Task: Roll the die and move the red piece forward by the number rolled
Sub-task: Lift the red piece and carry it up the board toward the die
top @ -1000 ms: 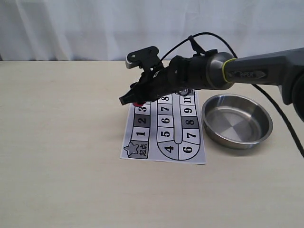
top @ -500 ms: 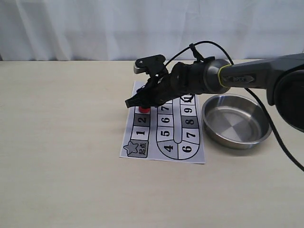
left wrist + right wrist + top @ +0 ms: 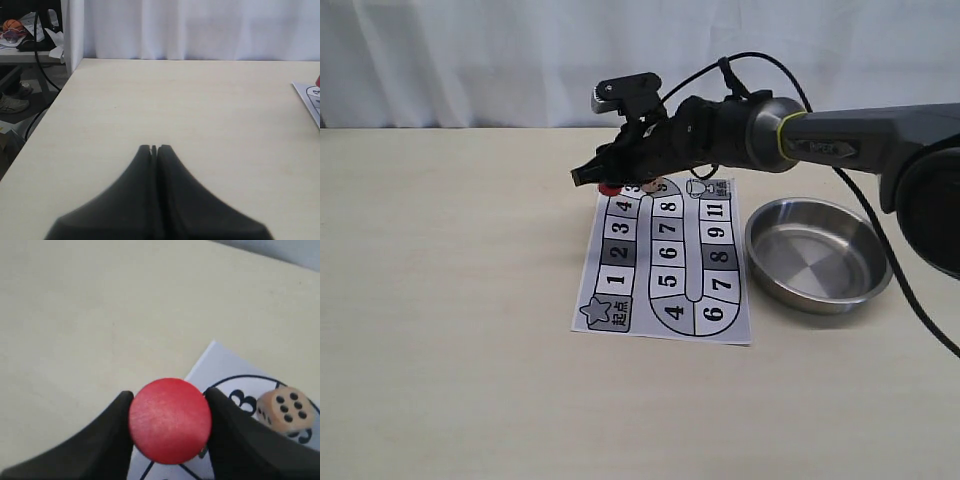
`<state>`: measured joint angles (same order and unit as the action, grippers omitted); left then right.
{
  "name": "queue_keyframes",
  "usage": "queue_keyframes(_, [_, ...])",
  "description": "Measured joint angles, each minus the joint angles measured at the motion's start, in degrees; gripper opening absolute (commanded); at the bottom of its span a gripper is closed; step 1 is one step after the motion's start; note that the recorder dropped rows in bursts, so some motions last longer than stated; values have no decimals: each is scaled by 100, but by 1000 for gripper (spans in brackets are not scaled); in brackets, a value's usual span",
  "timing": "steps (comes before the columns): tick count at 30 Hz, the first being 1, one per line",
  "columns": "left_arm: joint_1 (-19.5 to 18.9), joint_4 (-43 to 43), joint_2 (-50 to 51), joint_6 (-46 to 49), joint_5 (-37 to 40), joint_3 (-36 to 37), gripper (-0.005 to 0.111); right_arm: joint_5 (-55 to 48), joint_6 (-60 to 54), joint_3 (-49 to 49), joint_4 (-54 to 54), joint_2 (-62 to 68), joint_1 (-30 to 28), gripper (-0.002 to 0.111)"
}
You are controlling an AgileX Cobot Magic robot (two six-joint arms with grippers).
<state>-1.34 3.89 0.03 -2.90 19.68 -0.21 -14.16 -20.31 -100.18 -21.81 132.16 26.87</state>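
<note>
The red piece (image 3: 170, 420) is clamped between the two black fingers of my right gripper (image 3: 169, 422); in the exterior view the red piece (image 3: 609, 188) hangs at the far left corner of the printed board (image 3: 665, 260), under my right gripper (image 3: 605, 182). The die (image 3: 286, 409) lies on the board's far end beside the piece, a six-dot face up; in the exterior view the die (image 3: 656, 186) is mostly hidden by the arm. My left gripper (image 3: 154, 148) is shut and empty over bare table, far from the board.
A steel bowl (image 3: 819, 254) stands empty right of the board. The board's numbered track runs from a star square (image 3: 607, 314) nearest the camera. A white curtain backs the table. The table's edge (image 3: 40, 125) drops off in the left wrist view.
My right gripper has carried the red piece from around square 3 farther along the board's left column to its far corner, and lifted slightly.
</note>
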Motion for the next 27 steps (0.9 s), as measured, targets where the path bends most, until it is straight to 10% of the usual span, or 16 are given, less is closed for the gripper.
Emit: queue_keyframes(27, [0, 0, 0, 0, 0, 0, 0, 174, 19, -911, 0, 678, -187, 4])
